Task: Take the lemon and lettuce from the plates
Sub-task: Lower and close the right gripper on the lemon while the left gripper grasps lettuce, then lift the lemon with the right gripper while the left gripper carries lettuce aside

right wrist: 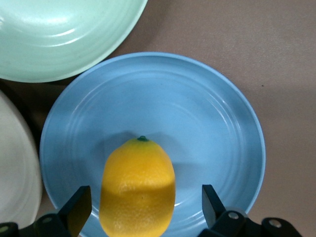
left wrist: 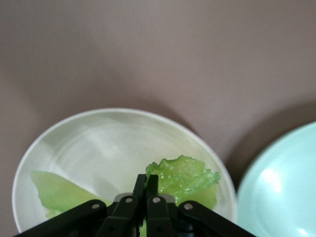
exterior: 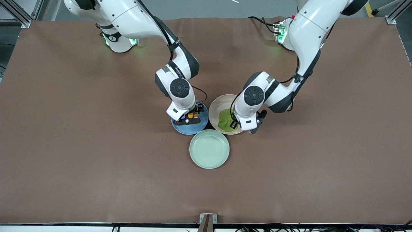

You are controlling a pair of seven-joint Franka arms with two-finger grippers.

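The lemon (right wrist: 138, 187) lies on the blue plate (right wrist: 207, 113), and shows as a yellow spot (exterior: 192, 115) under the right hand in the front view. My right gripper (right wrist: 144, 200) is open, low over the blue plate (exterior: 183, 129), its fingers on either side of the lemon without touching it. The lettuce (exterior: 226, 120) lies on the beige plate (exterior: 220, 102). My left gripper (left wrist: 146, 183) is shut on the lettuce's edge (left wrist: 185, 175), above the beige plate (left wrist: 94, 143).
A mint green plate (exterior: 209, 149) stands nearer the front camera, touching both other plates; it shows in the left wrist view (left wrist: 281, 182) and the right wrist view (right wrist: 59, 34). Brown table cover (exterior: 80, 154) lies all round.
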